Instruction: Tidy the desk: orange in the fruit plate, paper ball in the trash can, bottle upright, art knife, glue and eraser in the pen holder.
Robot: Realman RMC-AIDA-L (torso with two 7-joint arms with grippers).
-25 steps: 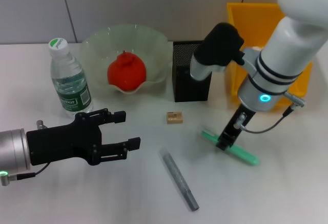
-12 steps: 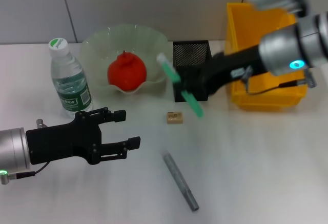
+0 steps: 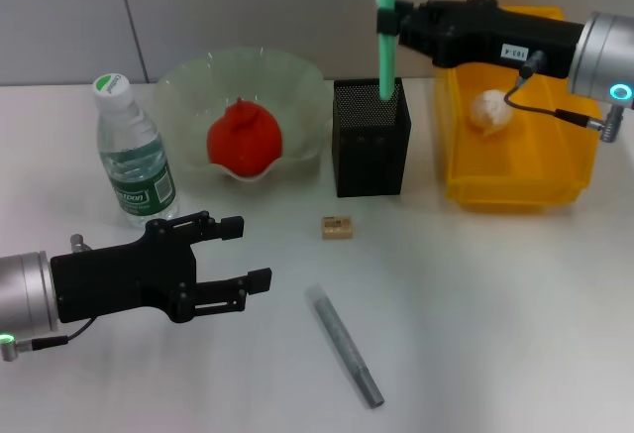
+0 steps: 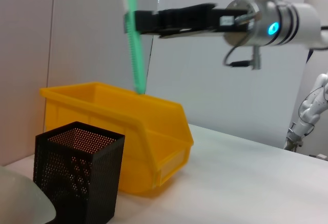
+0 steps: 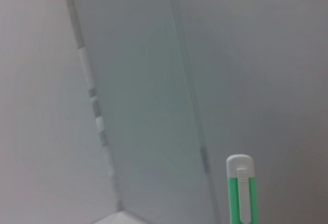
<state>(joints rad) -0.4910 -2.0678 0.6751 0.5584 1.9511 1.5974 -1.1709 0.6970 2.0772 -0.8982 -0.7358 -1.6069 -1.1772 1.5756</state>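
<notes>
Putting the knife (image 3: 383,27) into the holder (image 3: 370,138) is the step in hand. It is clamped upright in the right claw (image 3: 388,21), higher than the holder but not yet over its mouth. It should next be brought over the mouth, lowered straight and released. The left claw (image 3: 236,252) rests apart, idle, with the eraser (image 3: 337,227) near.

- Head view: we look forward and down on the whole desk, from the bottle (image 3: 136,158) across to the trash can (image 3: 518,172).
- Left wrist view: low, near desk level, facing the pen holder (image 4: 77,176); shared with the head view.
- Right wrist view: aimed at the wall, close behind the art knife (image 5: 240,189).
</notes>
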